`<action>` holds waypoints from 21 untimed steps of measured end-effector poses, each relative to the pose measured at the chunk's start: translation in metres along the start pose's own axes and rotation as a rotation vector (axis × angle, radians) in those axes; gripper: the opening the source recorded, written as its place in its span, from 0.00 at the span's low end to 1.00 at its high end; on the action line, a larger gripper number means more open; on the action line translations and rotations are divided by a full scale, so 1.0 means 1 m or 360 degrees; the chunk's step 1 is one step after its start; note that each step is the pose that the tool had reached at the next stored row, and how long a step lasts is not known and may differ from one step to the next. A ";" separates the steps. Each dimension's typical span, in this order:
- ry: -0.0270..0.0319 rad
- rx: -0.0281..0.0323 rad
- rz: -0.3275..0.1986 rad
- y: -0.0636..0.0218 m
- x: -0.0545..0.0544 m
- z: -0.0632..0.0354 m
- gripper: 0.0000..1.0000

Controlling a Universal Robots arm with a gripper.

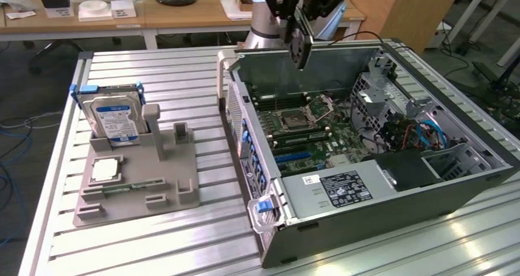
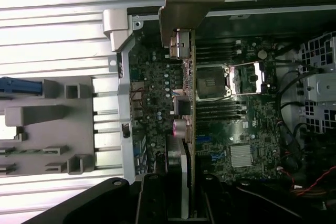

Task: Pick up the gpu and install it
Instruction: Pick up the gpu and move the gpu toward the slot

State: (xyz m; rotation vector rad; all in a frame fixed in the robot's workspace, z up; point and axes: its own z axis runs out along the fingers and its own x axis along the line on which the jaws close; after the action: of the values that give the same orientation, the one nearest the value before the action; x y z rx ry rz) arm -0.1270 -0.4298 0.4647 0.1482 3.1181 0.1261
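While wooden desks (image 1: 162,17) and a dark floor (image 1: 33,93) strewn with cables (image 1: 12,136) make up the room behind, the ribbed metal table (image 1: 162,239) carries an open computer case (image 1: 455,197) on the exterior view's right. A grey holder (image 1: 162,172) with a blue-labelled hard drive (image 1: 114,120) standing in it sits on the left. Above the case's far wall, clear of the motherboard (image 1: 301,123), the gpu (image 1: 301,44) hangs upright, clamped between the partly closed fingers of the end effector (image 1: 305,17).
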 end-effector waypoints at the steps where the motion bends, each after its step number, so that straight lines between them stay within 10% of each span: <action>1: 0.00001 0.00000 0.0000 0.0003 -0.003 0.0001 0.28; 21: 0.00069 -0.00059 -0.0080 0.0049 -0.052 0.0023 0.28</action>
State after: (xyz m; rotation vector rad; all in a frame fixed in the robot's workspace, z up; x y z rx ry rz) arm -0.0745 -0.4298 0.4636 0.0699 3.1228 0.1316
